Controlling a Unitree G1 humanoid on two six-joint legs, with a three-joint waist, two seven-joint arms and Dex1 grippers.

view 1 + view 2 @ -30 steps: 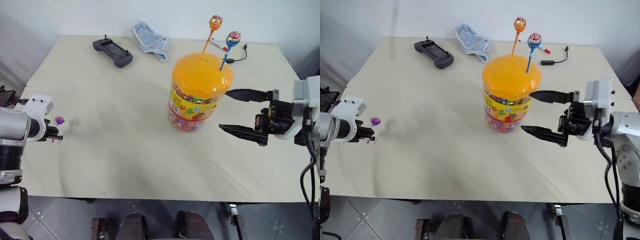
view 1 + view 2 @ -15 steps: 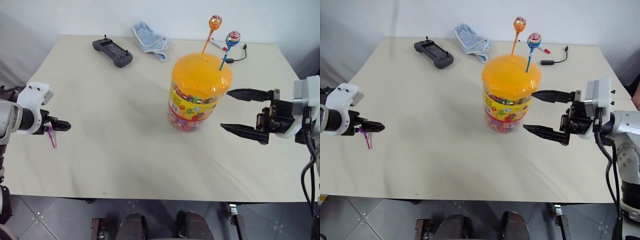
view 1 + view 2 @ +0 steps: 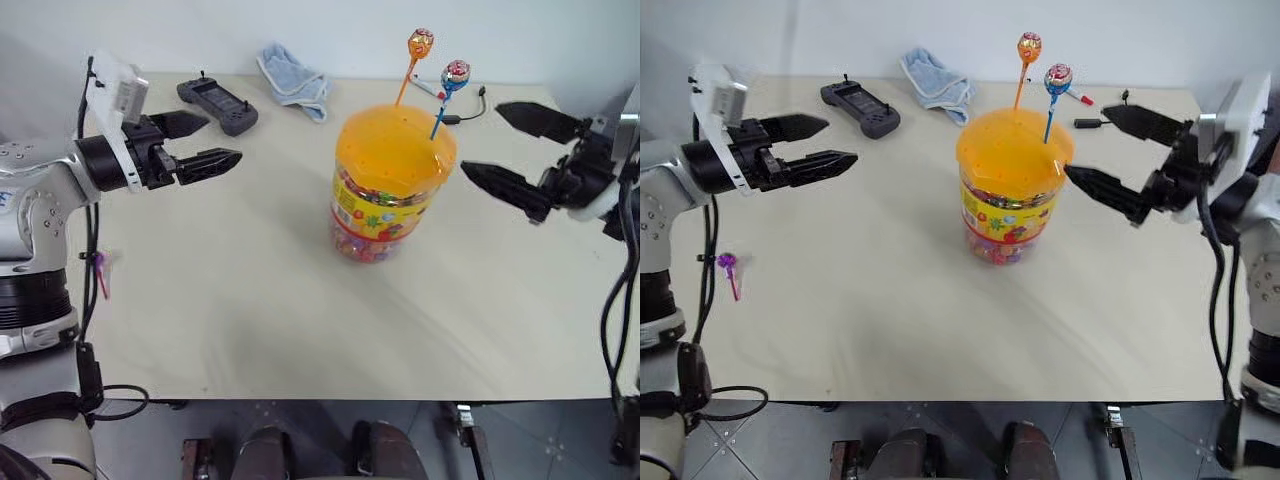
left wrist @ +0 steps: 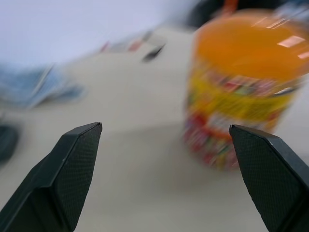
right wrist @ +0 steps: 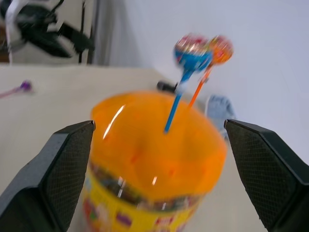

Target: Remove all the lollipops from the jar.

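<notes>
Jar (image 3: 1013,190): large clear plastic candy jar with an orange domed lid dotted with holes and a yellow label, upright near the middle of the beige table (image 3: 900,300). Small colourful sweets show through the clear wall below the label.

Two lollipops stand in holes in the lid. Orange-wrapped lollipop on an orange stick (image 3: 1028,47) leans toward the far edge of the table. Blue-and-red wrapped lollipop on a blue stick (image 3: 1057,78) stands just beside it, on the jar's right side. Their heads are near each other but apart.

Third lollipop, purple on a pink stick (image 3: 729,268), lies flat on the table near the left edge, well apart from the jar.

Left gripper (image 3: 827,142): black fingers spread apart, nothing between them, held above the table's left part and pointing toward the jar, clear of it.

Right gripper (image 3: 1093,148): fingers also spread wide and empty, pointing at the jar from the right. The nearer fingertip is close beside the lid rim; I cannot tell whether it touches. In the right wrist view the jar and both standing lollipops sit between the two fingers.

Far side of the table: black handheld game controller (image 3: 860,106), crumpled light blue cloth (image 3: 937,84), red marker pen (image 3: 1083,98), small black cable (image 3: 1102,121).
</notes>
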